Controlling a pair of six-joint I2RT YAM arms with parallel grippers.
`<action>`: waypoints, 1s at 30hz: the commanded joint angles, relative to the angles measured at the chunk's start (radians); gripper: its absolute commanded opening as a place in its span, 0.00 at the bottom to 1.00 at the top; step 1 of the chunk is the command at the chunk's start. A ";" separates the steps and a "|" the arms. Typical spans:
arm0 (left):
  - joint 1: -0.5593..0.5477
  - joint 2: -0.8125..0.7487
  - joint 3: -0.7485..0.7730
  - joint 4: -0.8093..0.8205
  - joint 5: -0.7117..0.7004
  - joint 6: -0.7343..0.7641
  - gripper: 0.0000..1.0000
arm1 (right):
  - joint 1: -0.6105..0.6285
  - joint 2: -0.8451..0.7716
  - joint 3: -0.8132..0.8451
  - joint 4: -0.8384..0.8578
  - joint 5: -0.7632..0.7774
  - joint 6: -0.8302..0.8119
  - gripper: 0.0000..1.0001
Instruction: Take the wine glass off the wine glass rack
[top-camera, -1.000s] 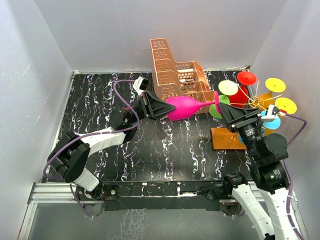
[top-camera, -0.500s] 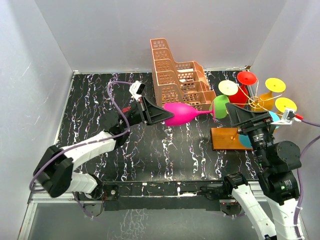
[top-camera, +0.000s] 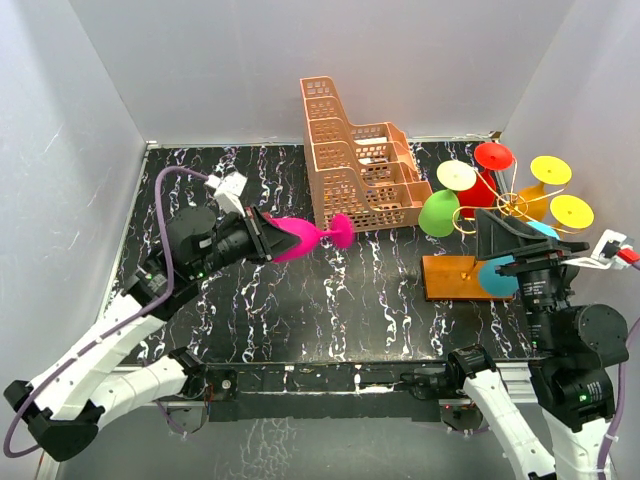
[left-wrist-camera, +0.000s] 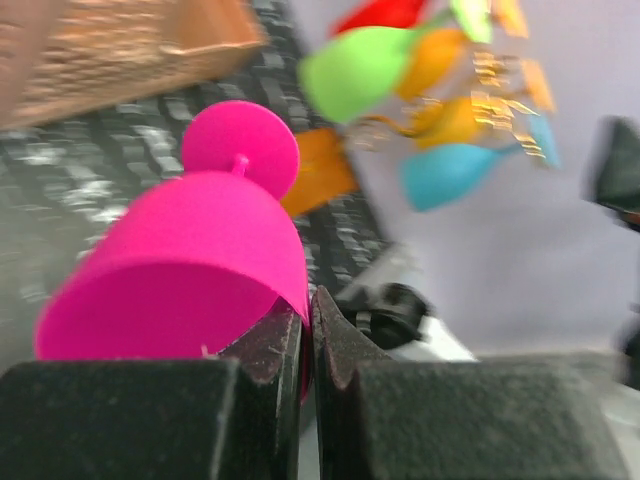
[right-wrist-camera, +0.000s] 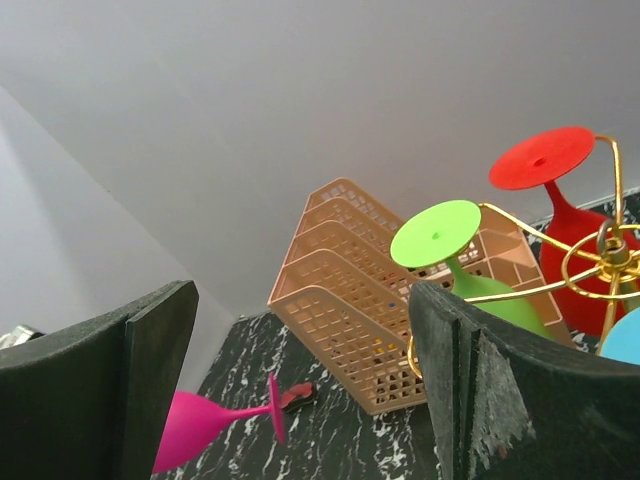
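The magenta wine glass (top-camera: 295, 240) lies sideways in the air left of the basket, its foot (top-camera: 342, 230) pointing right. My left gripper (top-camera: 262, 240) is shut on the rim of its bowl (left-wrist-camera: 200, 260), with the wall pinched between the jaws of the gripper (left-wrist-camera: 308, 320). The wine glass rack has an orange-brown base (top-camera: 452, 278) and a gold wire stem (top-camera: 508, 206). Green (top-camera: 438, 213), red (top-camera: 492, 158), yellow (top-camera: 551, 170) and blue (top-camera: 497, 277) glasses hang on it. My right gripper (top-camera: 505, 258) hovers over the rack, open and empty (right-wrist-camera: 300, 390).
A peach lattice basket (top-camera: 352, 160) stands at the back, between the magenta glass and the rack. White walls close the black marbled table (top-camera: 330, 300) on three sides. A small red object (right-wrist-camera: 298, 396) lies on the table by the basket.
My left arm has carried the magenta glass leftward, well away from the rack. The right gripper has opened wide and drawn back to the right.
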 joint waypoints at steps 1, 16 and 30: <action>-0.004 0.046 0.227 -0.636 -0.370 0.305 0.00 | 0.005 -0.033 0.023 0.108 0.006 -0.141 0.95; 0.137 0.422 0.463 -0.874 -0.518 0.534 0.00 | 0.005 -0.033 0.022 0.146 0.061 -0.233 0.95; 0.479 0.618 0.448 -0.708 -0.234 0.630 0.00 | 0.005 -0.040 0.021 0.142 0.087 -0.220 0.95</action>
